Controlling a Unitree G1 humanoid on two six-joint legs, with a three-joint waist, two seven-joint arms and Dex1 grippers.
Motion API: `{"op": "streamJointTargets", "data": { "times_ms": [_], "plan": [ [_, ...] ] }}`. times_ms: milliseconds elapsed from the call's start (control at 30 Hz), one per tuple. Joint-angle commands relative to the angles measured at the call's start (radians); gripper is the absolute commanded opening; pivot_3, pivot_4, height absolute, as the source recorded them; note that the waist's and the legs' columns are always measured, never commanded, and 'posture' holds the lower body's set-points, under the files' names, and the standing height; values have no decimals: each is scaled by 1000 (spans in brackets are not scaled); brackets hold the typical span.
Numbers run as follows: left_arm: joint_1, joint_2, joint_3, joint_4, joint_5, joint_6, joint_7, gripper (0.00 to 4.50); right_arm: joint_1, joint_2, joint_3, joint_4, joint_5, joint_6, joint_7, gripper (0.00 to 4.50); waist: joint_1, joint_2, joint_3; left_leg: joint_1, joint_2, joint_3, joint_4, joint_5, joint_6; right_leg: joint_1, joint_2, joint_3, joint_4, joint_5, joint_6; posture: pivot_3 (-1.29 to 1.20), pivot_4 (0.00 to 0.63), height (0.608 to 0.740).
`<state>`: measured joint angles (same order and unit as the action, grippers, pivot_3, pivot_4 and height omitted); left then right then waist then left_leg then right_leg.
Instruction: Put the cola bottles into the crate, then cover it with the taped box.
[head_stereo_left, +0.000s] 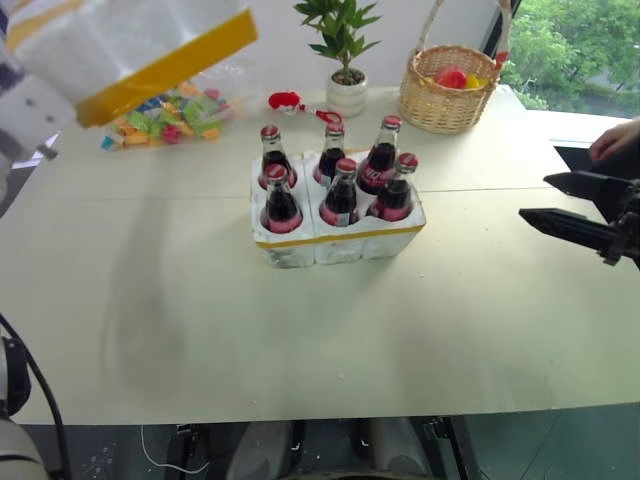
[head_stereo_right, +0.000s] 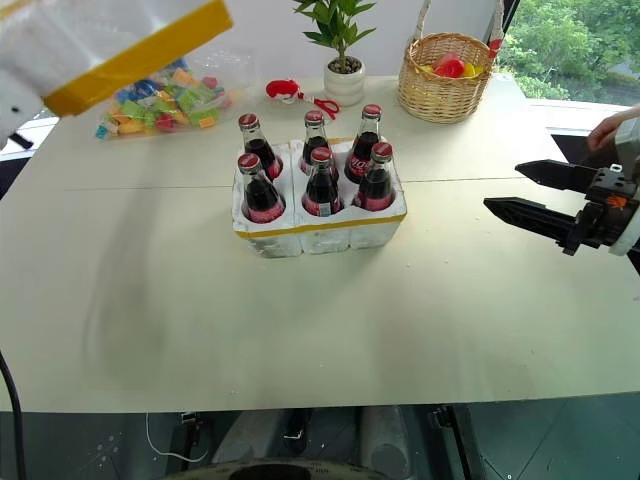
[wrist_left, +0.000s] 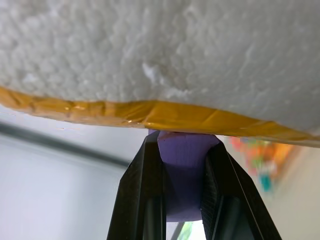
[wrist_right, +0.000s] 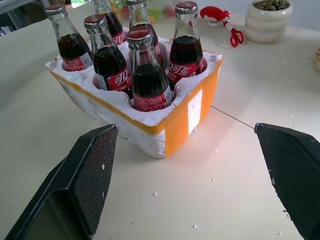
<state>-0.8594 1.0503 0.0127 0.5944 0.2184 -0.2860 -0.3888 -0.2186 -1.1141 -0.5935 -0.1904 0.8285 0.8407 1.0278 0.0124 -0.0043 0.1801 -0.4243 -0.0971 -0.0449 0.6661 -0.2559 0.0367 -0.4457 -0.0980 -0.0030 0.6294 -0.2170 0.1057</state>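
We see all six small clear glass cola bottles with red caps and red labels standing upright in two rows in the round wells of the low white foam crate with a yellow tape band, which sits near the middle of the pale worktop. With every well filled, we judge the loading done and the covering step in hand.

That explains the white foam taped box with broad yellow stripes: it hangs in the air up at the far left, well apart from the crate and tilted. In the left wrist view our left pincer has its black fingers drawn in at the taped rim of the box, so we read it as gripping the box by its purple handle, high enough to pass over the bottle caps.

Our right pincer hovers over the right side of the worktop with its jaws spread wide and nothing between them, pointing toward the crate, perhaps ready to steady it or the box.

As for writing, the red bottle labels carry white script that looks like Coca-Cola branding, with Chinese characters on one label in the right wrist view; the smaller print is too fine to read.
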Motion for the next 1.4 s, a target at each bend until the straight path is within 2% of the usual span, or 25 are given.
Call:
{"op": "streamJointTargets", "data": {
  "times_ms": [33, 200, 333, 667, 867, 933, 967, 1133, 1167, 1300, 1400],
  "plan": [
    [-4, -24, 10, -297, -81, 116, -130, 292, -24, 12, 5, 1, -3, -30, -5, 4500, 2, 0, 0, 0, 0, 0, 0, 0, 0, 0, 0, 0, 0, 0, 0, 0, 150, 732],
    [35, -59, -12, -603, -77, 309, -242, 292, -23, 29, 16, -4, -10, -39, -14, 4500, -1, 0, 0, 0, 0, 0, 1, 0, 0, 1, 1, 0, 0, 0, 0, 0, 150, 732],
    [58, -54, -62, -763, 7, 395, -296, 292, -19, 48, 16, -9, -17, -42, -27, 4500, -1, 0, 0, 1, 0, 0, 1, 0, 0, 1, 1, 0, 1, 0, 0, 0, 150, 732],
    [167, -43, -111, -966, 150, 468, -372, 292, -8, 62, -1, -28, -8, -28, -51, 4500, 3, 0, 0, 2, 0, 0, 1, 0, 0, 3, 1, 0, 0, 0, 0, 0, 150, 732],
    [223, -93, -134, -1014, 243, 487, -346, 292, -22, 69, 9, -28, -1, -26, -69, 4500, 1, 0, 0, 3, 0, 0, 1, 0, 0, 3, 1, 0, 0, 0, 0, 0, 150, 732],
    [251, -95, -141, -1015, 277, 473, -336, 1324, -27, 72, 13, -30, 2, -25, -74, 4500, 1, 0, 0, 3, 0, 0, 1, 0, 0, 3, 1, 0, 0, 0, 0, 0, 150, 732],
    [265, -96, -141, -1015, 286, 467, -332, 1671, -31, 73, 14, -29, 4, -23, -77, 4500, 1, 0, 0, 3, 0, 0, 1, 0, 0, 3, 1, 0, 0, 0, 0, 0, 150, 732],
    [353, -92, -110, -1008, 286, 448, -339, 4311, -43, 77, 22, -21, 5, -20, -84, 4500, 1, 0, 0, 3, 0, 0, 1, 0, 0, 3, 1, 0, 0, 0, 0, 0, 150, 732],
    [375, -91, -100, -1009, 279, 450, -345, 4446, -43, 78, 22, -20, 5, -20, -84, 4500, 1, 0, 0, 3, 0, 0, 1, 0, 0, 3, 1, 0, 0, 0, 0, 0, 150, 732],
    [522, -108, -39, -1038, 216, 473, -365, 4446, -36, 86, 25, -20, 2, -22, -85, 4500, 1, 0, 0, 3, 1, 0, 1, 0, 0, 3, 1, 0, 0, 0, 0, 0, 150, 732],
    [620, -116, 4, -1019, 122, 414, -382, 4446, -37, 92, 31, -18, 0, -22, -87, 4500, 1, 1, -1, 4, 1, 0, 1, 0, 0, 3, 1, 0, 0, 0, 0, 0, 150, 732]
  ]
}}
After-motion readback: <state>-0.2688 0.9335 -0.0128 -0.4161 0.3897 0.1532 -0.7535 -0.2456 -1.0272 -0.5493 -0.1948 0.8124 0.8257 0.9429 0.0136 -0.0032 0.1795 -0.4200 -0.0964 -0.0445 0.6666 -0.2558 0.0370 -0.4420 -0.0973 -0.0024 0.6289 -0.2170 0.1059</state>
